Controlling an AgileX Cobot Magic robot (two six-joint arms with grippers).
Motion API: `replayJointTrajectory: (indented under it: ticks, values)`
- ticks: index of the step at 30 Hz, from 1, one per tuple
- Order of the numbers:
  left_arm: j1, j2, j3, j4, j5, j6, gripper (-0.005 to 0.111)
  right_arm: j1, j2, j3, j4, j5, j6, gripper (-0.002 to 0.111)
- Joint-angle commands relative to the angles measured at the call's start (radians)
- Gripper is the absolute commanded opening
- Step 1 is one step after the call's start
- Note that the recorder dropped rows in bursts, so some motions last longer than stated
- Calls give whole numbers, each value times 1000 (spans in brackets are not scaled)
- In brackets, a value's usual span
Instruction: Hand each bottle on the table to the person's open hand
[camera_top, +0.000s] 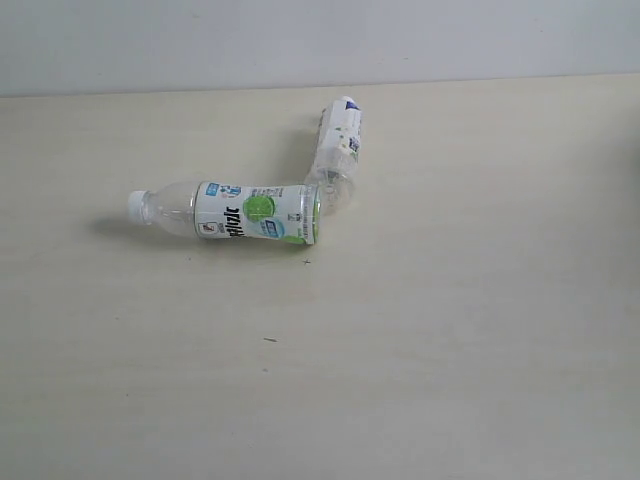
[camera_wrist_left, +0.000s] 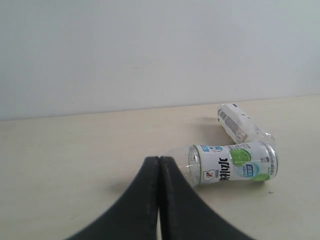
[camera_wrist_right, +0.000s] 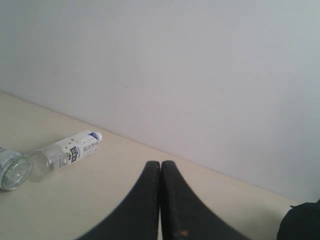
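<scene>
Your left gripper (camera_wrist_left: 159, 161) is pressing its 2 dark fingers (camera_wrist_left: 142, 200) flat together, gripping nothing, and hanging above the table (camera_top: 450, 350) just short of the lime bottle (camera_top: 245, 212). That bottle is lying on its side, clear plastic, white cap pointing left in the exterior view, wearing a white label with a green lime and blue marks. Its base is meeting, apparently touching, the base of the second bottle (camera_top: 338, 150), which is lying angled toward the white wall (camera_top: 300, 40), showing a white label with small dark print and a white cap at the far end. You are seeing your right gripper (camera_wrist_right: 160, 164) likewise pinching fully closed and empty, well apart from both bottles.
</scene>
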Motion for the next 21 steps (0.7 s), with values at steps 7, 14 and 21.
replayJointTrajectory:
  ticks: [7,14,21]
  values:
    - [2,-3,1,-2,-5,-7,0,-3,191,5,-42,17,55,0]
    - [2,-3,1,-2,-5,-7,0,-3,355,5,-39,29,54,0]
    - [2,-3,1,-2,-5,-7,0,30,471,5,-31,25,52,0]
